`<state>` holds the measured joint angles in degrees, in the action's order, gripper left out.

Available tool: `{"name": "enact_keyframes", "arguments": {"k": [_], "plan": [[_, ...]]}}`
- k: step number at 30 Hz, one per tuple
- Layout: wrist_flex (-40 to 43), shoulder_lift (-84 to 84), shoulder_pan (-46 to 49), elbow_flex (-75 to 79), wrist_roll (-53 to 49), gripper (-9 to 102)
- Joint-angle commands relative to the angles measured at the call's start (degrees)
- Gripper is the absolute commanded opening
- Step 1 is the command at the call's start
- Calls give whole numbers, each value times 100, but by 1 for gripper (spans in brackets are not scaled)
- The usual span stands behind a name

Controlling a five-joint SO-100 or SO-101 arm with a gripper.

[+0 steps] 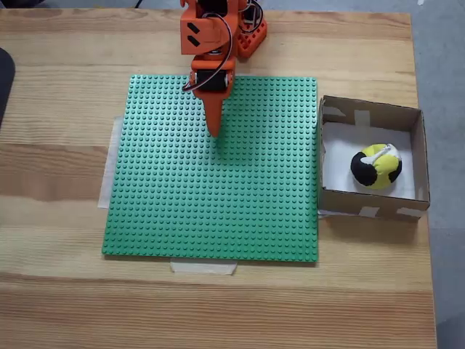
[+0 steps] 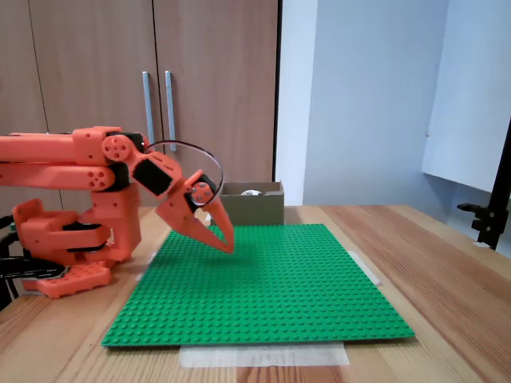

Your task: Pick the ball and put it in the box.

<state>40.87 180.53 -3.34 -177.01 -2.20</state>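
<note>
The ball [image 1: 376, 167] lies inside the box [image 1: 370, 112], on its white bottom, toward the wall farthest from the green mat [image 1: 218, 189] in the fixed view from above. Nothing holds it; it rests free. In the fixed view from the side, its top just peeps over the box's rim [image 2: 252, 209]. So the placing looks done, as far as the pictures show, and what is left, by my judgement, is no more than parking the arm.

The tool [image 1: 215, 131] hangs over the mat's far half, well apart from the box, pointing down at the studs. In the side view the tool [image 2: 224, 244] has its two fingers drawn together to a point with nothing between them, its tip just above the mat.

Counted: one ball, one box, one mat, one arm with one tool. The mat lies taped to the wooden worktop [image 1: 65, 291], a strip of pale tape [image 1: 203, 267] showing at its near edge, and the box sits just beside the mat's right edge in the view from above.
</note>
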Motion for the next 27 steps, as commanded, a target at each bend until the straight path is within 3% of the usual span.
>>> {"name": "enact_keyframes", "arguments": {"k": [1,27], "plan": [[123,290,53,-229,-88,-1],[185,413,246,-545,123,-1]]}}
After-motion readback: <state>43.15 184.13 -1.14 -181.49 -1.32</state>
